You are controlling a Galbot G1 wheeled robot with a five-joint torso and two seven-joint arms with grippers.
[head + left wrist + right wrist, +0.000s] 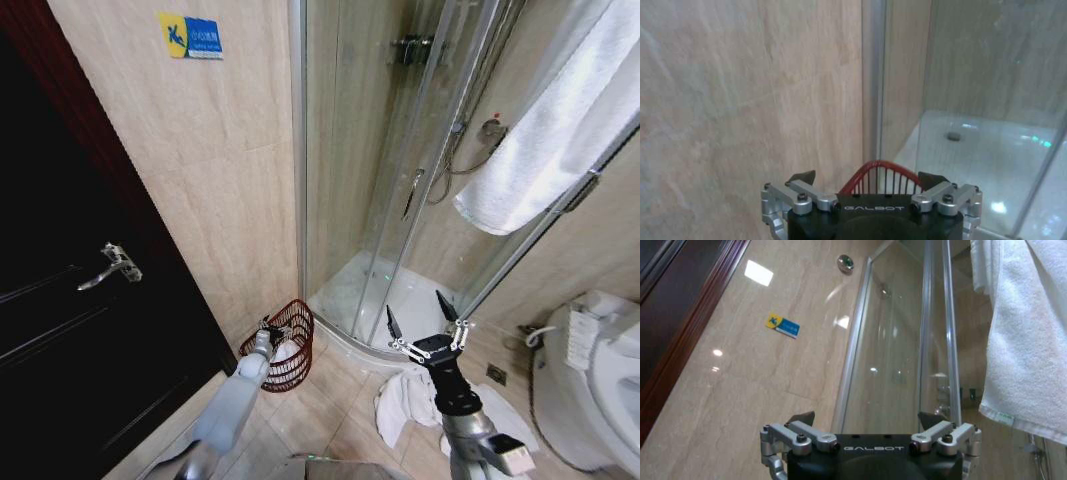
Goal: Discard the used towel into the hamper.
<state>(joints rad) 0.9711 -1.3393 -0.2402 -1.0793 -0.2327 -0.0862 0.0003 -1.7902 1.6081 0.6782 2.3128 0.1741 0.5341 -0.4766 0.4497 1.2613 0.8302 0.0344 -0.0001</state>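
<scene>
Hovering left gripper (268, 330) just over hamper (292, 352)

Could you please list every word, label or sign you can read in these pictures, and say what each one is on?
"GALBOT": on the black body of the left gripper, in its wrist view.
"GALBOT": on the black body of the right gripper, in its wrist view.
Yellow and blue wall sign: a pictogram and white characters, too small to read.
Label on the toilet tank: too blurred to read.
</scene>
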